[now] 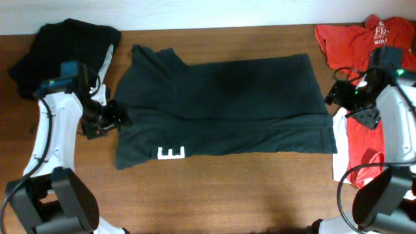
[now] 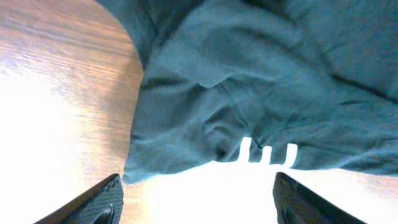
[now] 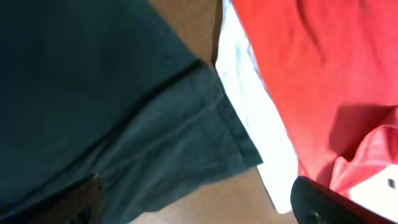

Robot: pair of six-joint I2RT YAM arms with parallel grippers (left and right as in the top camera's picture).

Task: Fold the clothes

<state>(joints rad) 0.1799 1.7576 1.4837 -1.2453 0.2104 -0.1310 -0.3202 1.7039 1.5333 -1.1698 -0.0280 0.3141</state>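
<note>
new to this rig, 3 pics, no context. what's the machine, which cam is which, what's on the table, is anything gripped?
It's two robot arms at a wooden table, each ending in a two-finger gripper.

The wide picture comes from a fixed camera overhead. The other two come from cameras on the wrists, so the dark shapes at their bottom edges are each arm's own fingers.

On the table: a dark green garment with white letters, partly folded, in the middle; a black pile at the far left; a red T-shirt at the far right, and more red fabric on a white piece below it.

Nothing is held. The left gripper hangs open over the garment's lettered corner; the right gripper hangs open over its opposite hem.
</note>
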